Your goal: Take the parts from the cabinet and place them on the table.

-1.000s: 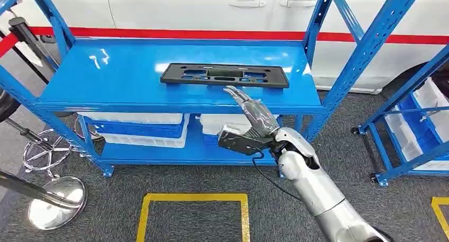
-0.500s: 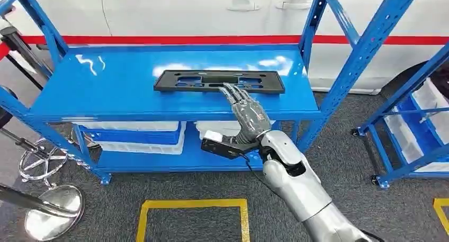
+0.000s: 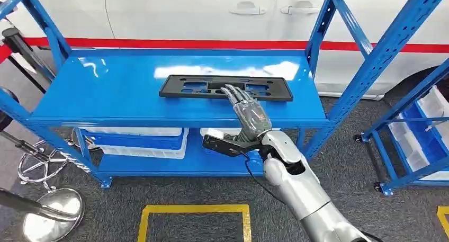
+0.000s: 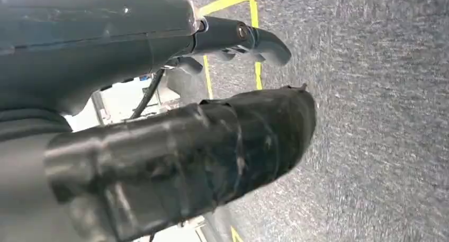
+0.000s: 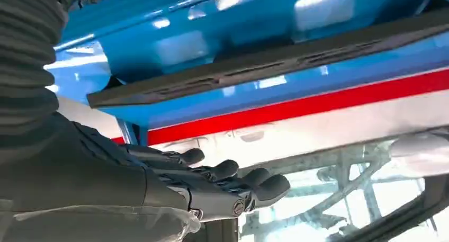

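Plate bracket [image 3: 226, 87] lies under your right hand's [image 3: 248, 115] open, empty fingertips; pressing could shove it away.

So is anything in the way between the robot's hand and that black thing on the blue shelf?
Nothing visible is. The right hand reaches over the front of the blue shelf, its fingers spread, fingertips at the near edge of the black part. The shelf top around the part is bare.

Black part [image 3: 226, 87] on glossy blue cabinet [image 3: 106, 88].
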